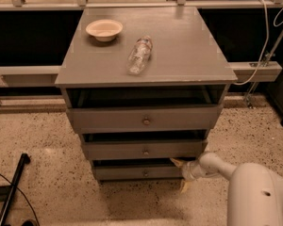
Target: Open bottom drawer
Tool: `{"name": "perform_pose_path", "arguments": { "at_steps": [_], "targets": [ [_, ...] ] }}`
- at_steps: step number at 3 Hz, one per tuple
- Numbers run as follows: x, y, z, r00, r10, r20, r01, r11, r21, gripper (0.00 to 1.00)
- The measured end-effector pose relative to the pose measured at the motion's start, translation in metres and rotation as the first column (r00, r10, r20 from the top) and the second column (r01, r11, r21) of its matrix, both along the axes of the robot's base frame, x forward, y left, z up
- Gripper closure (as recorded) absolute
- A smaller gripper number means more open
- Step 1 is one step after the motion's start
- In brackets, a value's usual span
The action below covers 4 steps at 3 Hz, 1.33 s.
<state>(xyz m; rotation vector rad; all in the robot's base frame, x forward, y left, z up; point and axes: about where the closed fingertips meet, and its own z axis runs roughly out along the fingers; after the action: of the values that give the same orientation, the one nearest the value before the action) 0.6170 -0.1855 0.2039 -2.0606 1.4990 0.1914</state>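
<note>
The grey cabinet has three drawer fronts. The bottom drawer (132,172) is the narrowest and lowest, with a small round knob (145,173) mid-front, and it looks nearly closed. My gripper (180,174) is at the right end of this drawer's front, low near the floor, well right of the knob. Its two pale fingertips (175,162) stand apart, one above the other, holding nothing. My white arm (254,192) comes in from the lower right.
The top drawer (144,119) and middle drawer (144,149) sit above. A bowl (104,29) and a plastic bottle (139,54) lie on the cabinet top. A black pole (12,187) lies on the speckled floor at left. A rail and cables run behind.
</note>
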Motion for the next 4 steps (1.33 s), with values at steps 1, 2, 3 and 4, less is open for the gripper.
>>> {"name": "perform_pose_path", "arguments": {
  "at_steps": [1,2,3,4],
  "targets": [
    [0.025,0.002,-0.012,0.9995,-0.030,0.013,0.030,0.999,-0.012,0.00],
    [0.039,-0.010,-0.037,0.9946,-0.103,0.006,0.103,0.995,-0.016,0.22],
    [0.039,-0.022,-0.051,0.9895,-0.144,-0.005,0.144,0.989,-0.021,0.24],
    [0.031,-0.027,-0.045,0.9898,-0.142,0.010,0.143,0.990,-0.010,0.25]
  ]
}}
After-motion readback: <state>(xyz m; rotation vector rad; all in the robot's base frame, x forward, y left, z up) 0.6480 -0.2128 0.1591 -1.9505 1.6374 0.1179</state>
